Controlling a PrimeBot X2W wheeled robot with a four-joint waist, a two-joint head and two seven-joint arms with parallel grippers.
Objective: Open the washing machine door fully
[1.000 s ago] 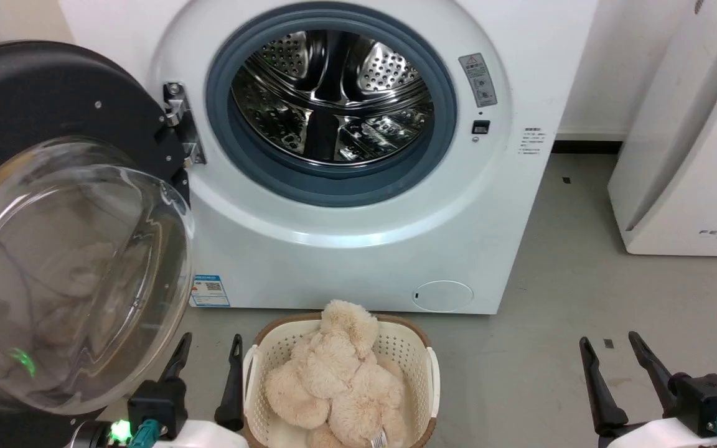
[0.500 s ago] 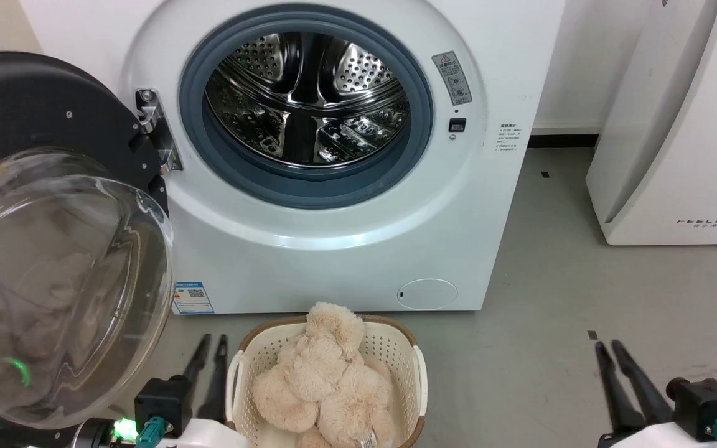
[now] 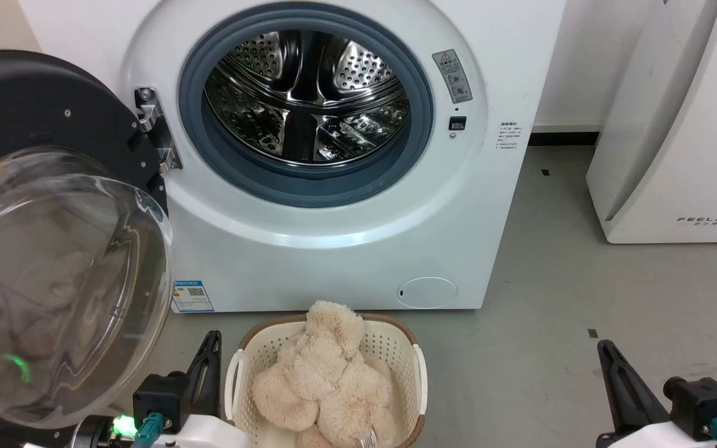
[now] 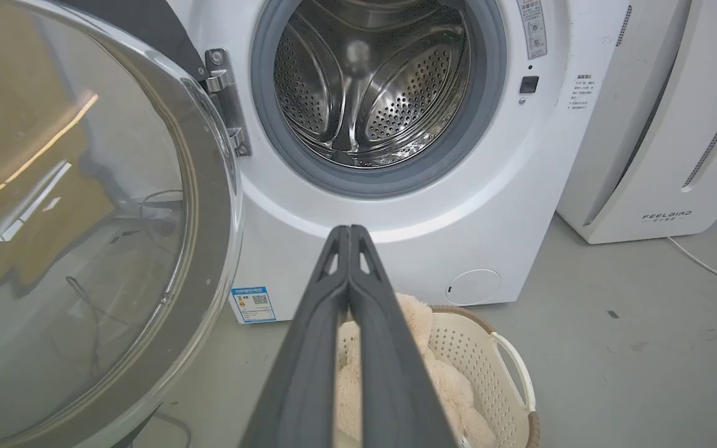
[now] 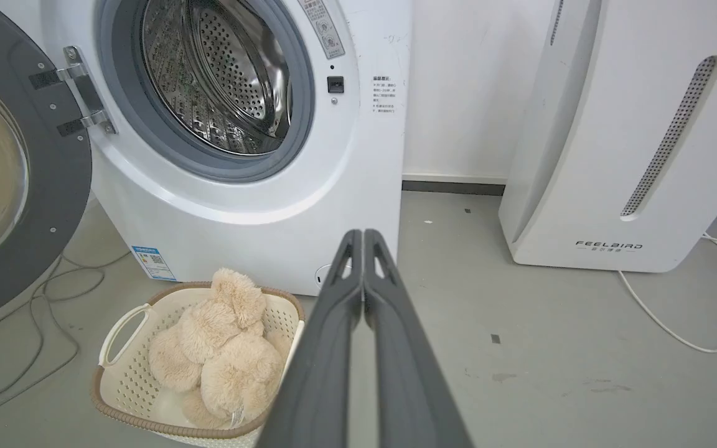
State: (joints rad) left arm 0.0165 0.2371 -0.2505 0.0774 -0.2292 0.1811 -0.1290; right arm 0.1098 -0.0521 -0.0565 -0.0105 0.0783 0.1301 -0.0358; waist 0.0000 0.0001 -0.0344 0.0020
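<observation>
The washing machine door [image 3: 53,249] stands swung out on its hinge [image 3: 153,134], drum mouth [image 3: 309,93] bare, so the opening looks about done. My left claw [image 4: 349,231] and right claw [image 5: 363,234] are pinched together, empty. Any last push meets the door's rim, skirting the basket [image 3: 396,347]; there's open floor [image 3: 582,280] to my right.

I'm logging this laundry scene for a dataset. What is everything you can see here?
washing machine: 1, white, centre, against the wall
washing machine door: 1, black with clear glass bowl, swung open on the hinge at the head view's left
drum: 1, steel, inside the grey-ringed mouth
basket: 1, cream with brown rim, on the floor before the machine
plush toy: 1, beige, in the basket
FEELBIRD appliance: 1, white, right of the machine
cable: at least 1, white, on the floor by the appliance
left gripper: 1, dark, shut, empty, left of the basket
right gripper: 1, dark, shut, empty, over the floor at right
</observation>
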